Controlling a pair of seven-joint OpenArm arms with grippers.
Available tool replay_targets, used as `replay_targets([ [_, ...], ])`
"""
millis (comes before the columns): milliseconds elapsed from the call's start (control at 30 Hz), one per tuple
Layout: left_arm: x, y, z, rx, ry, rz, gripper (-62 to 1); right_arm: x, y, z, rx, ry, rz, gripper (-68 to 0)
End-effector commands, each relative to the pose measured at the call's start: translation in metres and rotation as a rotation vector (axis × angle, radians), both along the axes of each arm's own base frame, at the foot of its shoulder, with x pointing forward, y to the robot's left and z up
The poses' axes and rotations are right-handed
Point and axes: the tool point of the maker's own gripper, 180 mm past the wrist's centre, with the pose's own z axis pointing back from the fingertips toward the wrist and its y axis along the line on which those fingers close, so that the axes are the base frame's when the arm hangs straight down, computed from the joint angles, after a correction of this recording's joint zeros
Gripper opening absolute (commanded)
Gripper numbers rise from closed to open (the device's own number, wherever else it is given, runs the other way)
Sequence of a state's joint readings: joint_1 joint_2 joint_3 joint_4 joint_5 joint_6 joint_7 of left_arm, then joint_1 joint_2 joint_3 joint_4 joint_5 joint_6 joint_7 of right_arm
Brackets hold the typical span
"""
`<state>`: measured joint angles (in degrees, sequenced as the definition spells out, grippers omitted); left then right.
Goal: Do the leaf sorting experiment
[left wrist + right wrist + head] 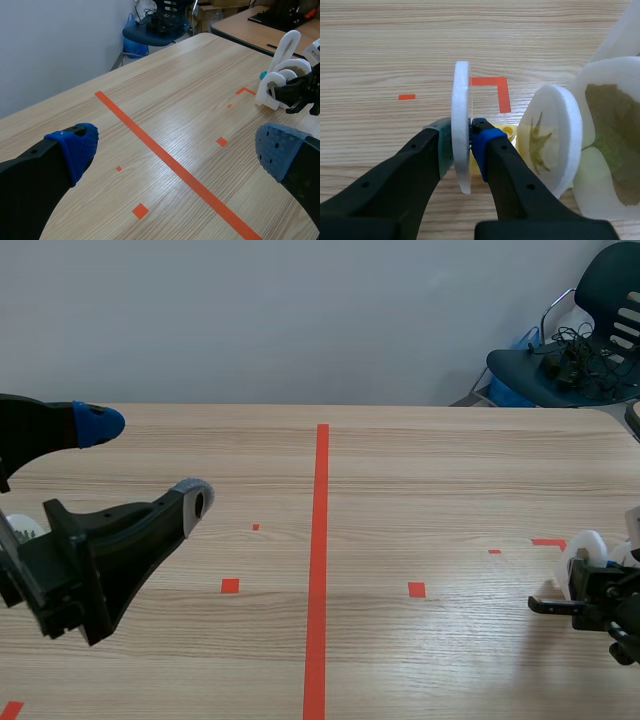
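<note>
Two grippers are positioned over the table (420,470). The left gripper (148,465) is held above the table's left side, fingers spread wide. The right gripper (462,142) is located low at the table's right edge, pressed onto a white disc (461,85) that is held upright and seen edge-on. Toward the table's right edge, a leaf disc (552,140) is stood just beside the pinched one.
</note>
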<state>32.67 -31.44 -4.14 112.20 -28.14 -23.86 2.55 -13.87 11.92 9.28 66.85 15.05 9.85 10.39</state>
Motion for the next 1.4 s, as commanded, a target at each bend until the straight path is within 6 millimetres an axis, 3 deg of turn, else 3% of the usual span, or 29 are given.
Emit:
replay_targets([
  [0, 0.001, -0.002, 0.005, -0.029, -0.012, 0.001, 1.4, 0.009, -0.003, 0.012, -0.013, -0.037, 0.008, -53.4],
  [133, 0.001, -0.002, 0.005, -0.029, -0.012, 0.001, 1.4, 0.009, -0.003, 0.014, -0.013, -0.046, 0.009, -42.4],
  [300, 0.001, -0.002, 0.005, -0.029, -0.012, 0.001, 1.4, 0.019, 0.0, 0.036, -0.032, -0.117, 0.04, -29.5],
  [567, 0.001, -0.002, 0.005, -0.029, -0.012, 0.001, 1.4, 0.049, 0.025, 0.126, -0.104, -0.271, 0.159, -18.4],
  [700, 0.001, -0.002, 0.005, -0.029, -0.012, 0.001, 1.4, 0.051, 0.056, 0.154, -0.089, -0.246, 0.284, -4.6],
  [767, 0.001, -0.002, 0.005, -0.029, -0.012, 0.001, 1.4, 0.046, 0.07, 0.162, -0.072, -0.23, 0.341, 0.4],
  [900, 0.001, -0.002, 0.005, -0.028, -0.012, 0.001, 1.4, 0.025, 0.095, 0.177, -0.048, -0.238, 0.419, 0.4],
  [1133, 0.001, -0.001, 0.005, -0.028, -0.012, 0.001, 1.4, -0.032, 0.141, 0.199, -0.093, -0.205, 0.601, 0.4],
  [1233, 0.001, -0.001, 0.005, -0.028, -0.011, 0.001, 1.4, -0.045, 0.148, 0.196, -0.084, -0.174, 0.624, 0.4],
  [1367, 0.001, -0.001, 0.005, -0.028, -0.011, 0.001, 1.4, -0.047, 0.147, 0.193, -0.078, -0.166, 0.619, 0.4],
])
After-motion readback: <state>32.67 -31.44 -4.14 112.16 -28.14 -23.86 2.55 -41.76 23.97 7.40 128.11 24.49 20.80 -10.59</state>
